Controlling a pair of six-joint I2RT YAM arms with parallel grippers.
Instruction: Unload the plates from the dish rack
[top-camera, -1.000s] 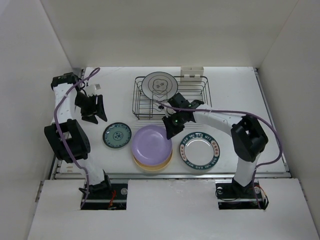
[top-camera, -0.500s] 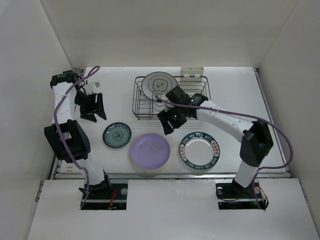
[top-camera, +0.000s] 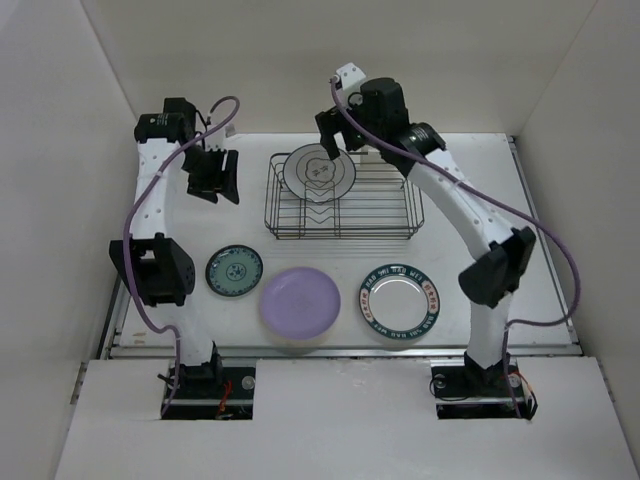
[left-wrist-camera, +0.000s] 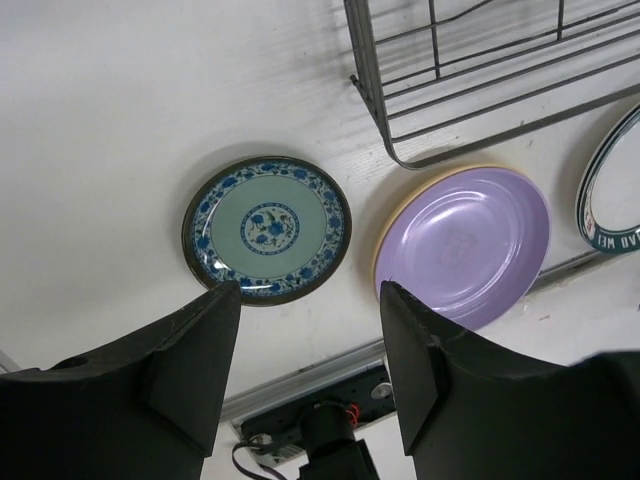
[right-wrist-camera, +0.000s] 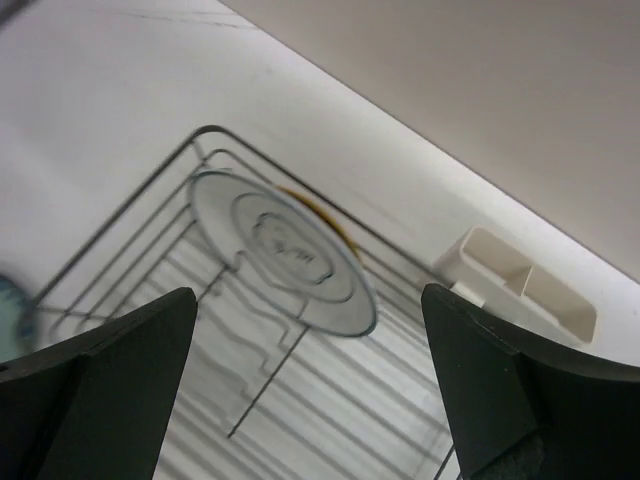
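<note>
The dark wire dish rack (top-camera: 345, 196) stands at the back middle of the table. A white grey-patterned plate (top-camera: 318, 170) stands upright in its left end. In the right wrist view that plate (right-wrist-camera: 285, 250) has a yellow-brown rim (right-wrist-camera: 322, 216) showing just behind it. My right gripper (top-camera: 333, 148) hovers above this plate, open wide and empty (right-wrist-camera: 307, 295). Left of the rack, my left gripper (top-camera: 218, 188) is raised, open with nothing between its fingers (left-wrist-camera: 308, 295). On the table lie a teal plate (top-camera: 235, 271), a lavender plate (top-camera: 300, 303) on a yellow one (left-wrist-camera: 385, 225), and a green-rimmed plate (top-camera: 400, 297).
A white cutlery holder (right-wrist-camera: 515, 285) is clipped to the rack's far edge. White walls close in the table on three sides. The table's metal front rail (top-camera: 340, 350) runs just below the lavender plate. The rack's near left corner (left-wrist-camera: 400, 100) shows in the left wrist view.
My right gripper let go of the lavender plate onto the yellow one, opened wide, and rose back over the rack. My left arm lifted and swung right toward the rack.
</note>
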